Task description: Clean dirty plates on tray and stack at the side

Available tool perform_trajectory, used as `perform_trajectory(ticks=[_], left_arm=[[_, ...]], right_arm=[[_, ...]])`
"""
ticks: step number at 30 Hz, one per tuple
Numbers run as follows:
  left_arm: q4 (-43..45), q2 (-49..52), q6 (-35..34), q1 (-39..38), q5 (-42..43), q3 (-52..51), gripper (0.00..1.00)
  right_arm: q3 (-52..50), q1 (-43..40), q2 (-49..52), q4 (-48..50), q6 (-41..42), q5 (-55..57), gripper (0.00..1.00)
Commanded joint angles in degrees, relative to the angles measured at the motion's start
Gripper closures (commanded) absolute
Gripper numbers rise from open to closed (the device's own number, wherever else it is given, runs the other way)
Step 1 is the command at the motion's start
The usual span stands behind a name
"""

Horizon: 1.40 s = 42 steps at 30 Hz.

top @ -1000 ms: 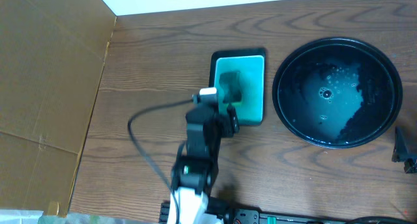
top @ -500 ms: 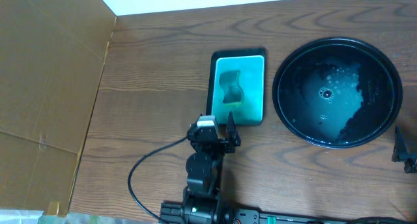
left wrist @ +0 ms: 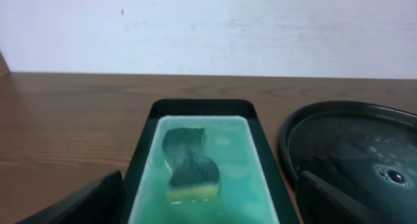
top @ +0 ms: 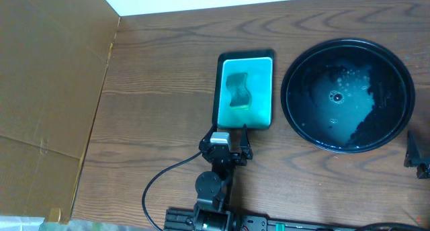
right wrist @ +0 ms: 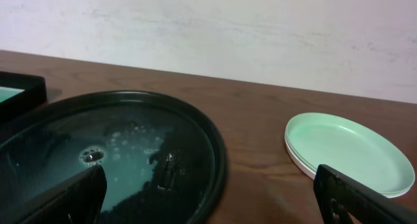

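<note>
Three stacked plates (right wrist: pixel 345 149) sit on the table just right of the wet tray (top: pixel 285 95), not touching it. Judged light, rigid and possibly slick, so they are best gripped at the raised rim. The left gripper (top: pixel 228 132) and right gripper (right wrist: pixel 215 198) are both spread and hold nothing.

Overhead: even, soft room light, a bit dim and grainy, hardly any shadow on the counter (top: pixel 161 76). Pale glare patch in the middle of the glossy tray (top: pixel 302 76). Wrist views: wall (left wrist: pixel 260 28) bright, nearly washed out. Left gripper (left wrist: pixel 209 178) and right gripper (right wrist: pixel 210 178) fingers dark, blurred at bottom corners. Plates (right wrist: pixel 348 146) fairly sharp, greenish cast.
</note>
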Motion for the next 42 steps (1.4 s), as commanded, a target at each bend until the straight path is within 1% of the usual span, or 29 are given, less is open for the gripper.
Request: perform_trajectory(ticks=[1,4,42], left_arm=[[-1.16,-0.94,1.99,0.72,1.77,-0.48,0.16],[-4.09,-0.92,1.97,0.72,1.29,-0.5,0.16],[-3.96,-0.72,1.75,0.7,1.33,-0.48,0.16]], right_arm=[[-0.07,-0.46,-0.26,-0.17,-0.52,-0.63,0.01],[-0.07,-0.46,-0.26,-0.17,-0.52,-0.63,0.01],[-0.07,-0.46,-0.26,-0.17,-0.52,-0.63,0.01]])
